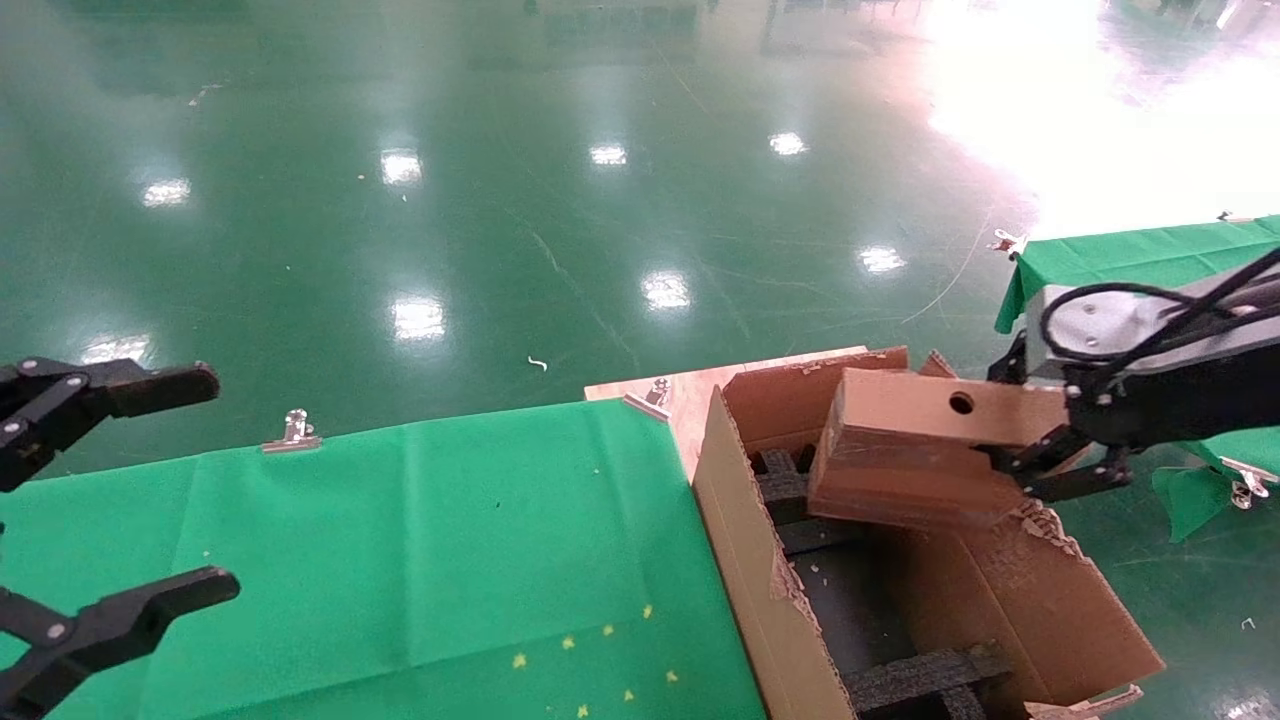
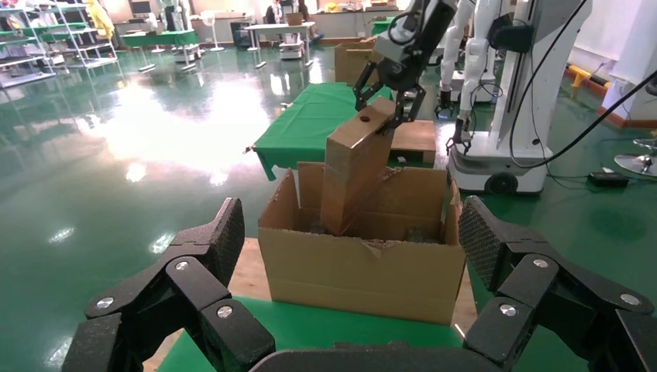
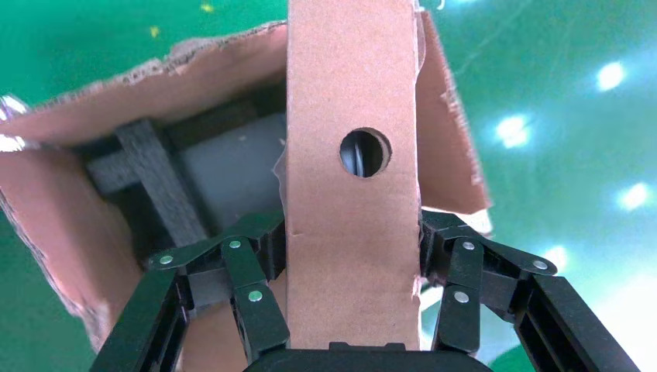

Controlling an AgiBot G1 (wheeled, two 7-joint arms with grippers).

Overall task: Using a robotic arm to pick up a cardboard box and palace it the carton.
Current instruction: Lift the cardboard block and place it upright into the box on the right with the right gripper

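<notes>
The cardboard box [image 1: 915,455] is hanging tilted over the open carton [image 1: 760,590], its lower end dipping inside — the right gripper [image 1: 1045,462] is clenching its upper end near the punched hole [image 1: 961,403]. It is looking light, stiff, crushable; gripping the flat faces suits it. The left gripper [image 1: 130,490] is idling with fingers spread over the green cloth [image 1: 400,560].
</notes>
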